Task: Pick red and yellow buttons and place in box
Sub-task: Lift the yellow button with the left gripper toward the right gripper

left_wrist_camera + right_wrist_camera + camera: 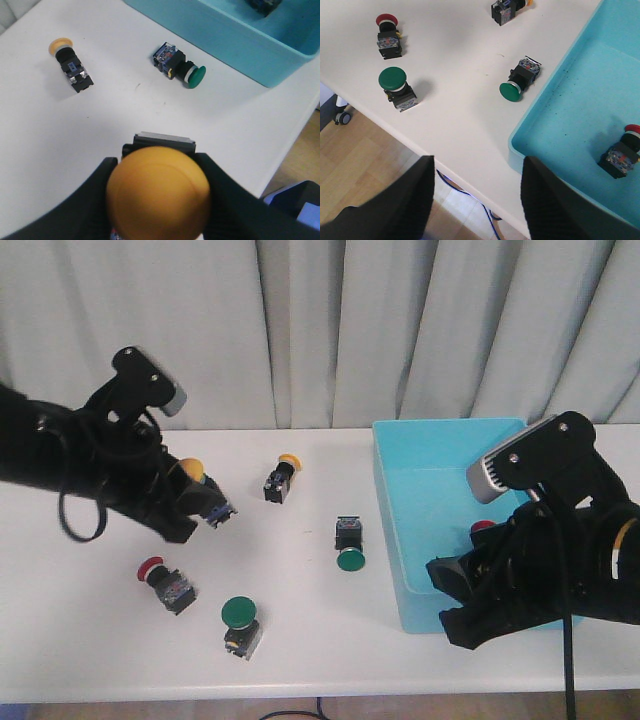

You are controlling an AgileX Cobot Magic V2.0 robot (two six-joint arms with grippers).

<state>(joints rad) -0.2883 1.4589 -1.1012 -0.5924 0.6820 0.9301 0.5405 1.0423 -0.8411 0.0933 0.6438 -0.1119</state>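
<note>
My left gripper is shut on a yellow button, held above the table's left half; its cap shows beside the fingers. Another yellow button lies on its side further back at mid-table. A red button lies near the front left. The turquoise box stands at the right, with a red button on its floor. My right gripper hangs open and empty over the table's front edge, by the box's near left corner.
Two green buttons lie on the table: one near the front edge, one just left of the box wall. A curtain hangs behind the table. Blue cable and wooden floor show below the front edge.
</note>
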